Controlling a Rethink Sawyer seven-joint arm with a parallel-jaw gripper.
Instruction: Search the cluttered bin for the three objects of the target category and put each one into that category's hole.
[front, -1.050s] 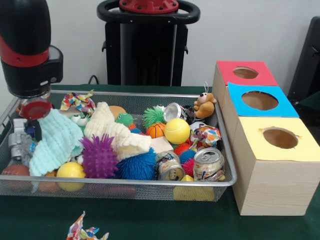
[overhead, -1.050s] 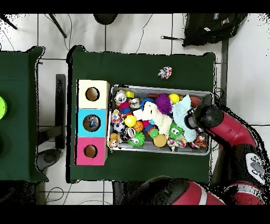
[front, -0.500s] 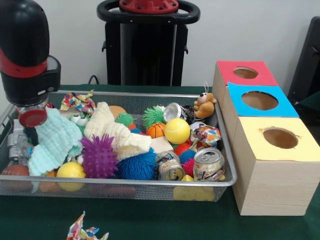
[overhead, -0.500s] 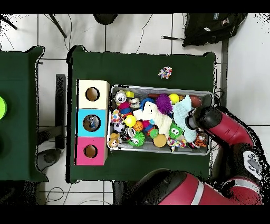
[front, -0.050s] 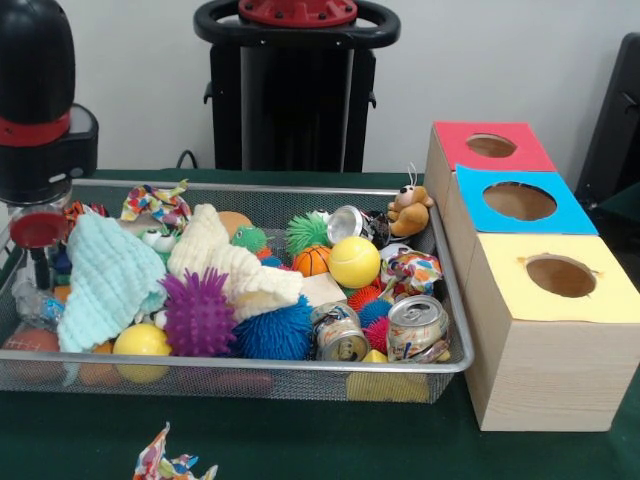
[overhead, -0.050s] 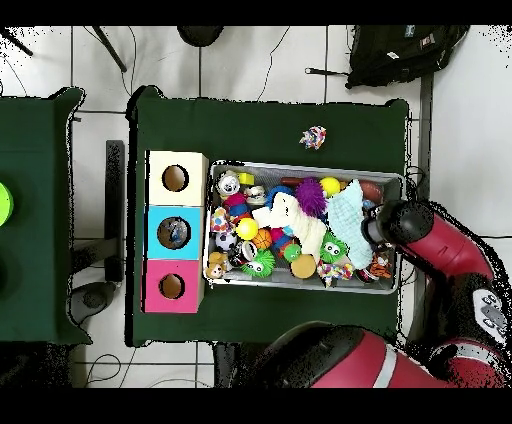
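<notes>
The wire mesh bin (front, -0.050s: 455, 330) is packed with toys. Crushed cans lie at the front right (front, -0.050s: 417, 328), beside it (front, -0.050s: 338, 333) and at the back (front, -0.050s: 350, 223). A yellow ball (front, -0.050s: 354, 262), a small orange basketball (front, -0.050s: 312, 260) and purple (front, -0.050s: 198, 313), blue (front, -0.050s: 275, 333) and green (front, -0.050s: 306, 232) spiky balls sit mid-bin. My gripper (front, -0.050s: 38, 268) hangs low at the bin's left end, next to a mint cloth (front, -0.050s: 110, 280). From overhead the gripper (overhead, -0.050s: 375, 228) is over the bin's (overhead, -0.050s: 300, 166) right end. It holds nothing.
Three wooden boxes stand right of the bin, with a red-topped hole (front, -0.050s: 491, 146), a blue one (front, -0.050s: 519, 201) and a yellow one (front, -0.050s: 560, 276). A cream cloth (front, -0.050s: 225, 262) drapes mid-bin and a plush mouse (front, -0.050s: 408, 210) sits at its back right. A colourful wrapper (front, -0.050s: 170, 467) lies on the green table.
In the front view the arm has slid left along the bin, off the mint cloth's top to its left side. The bin's contents look unmoved.
</notes>
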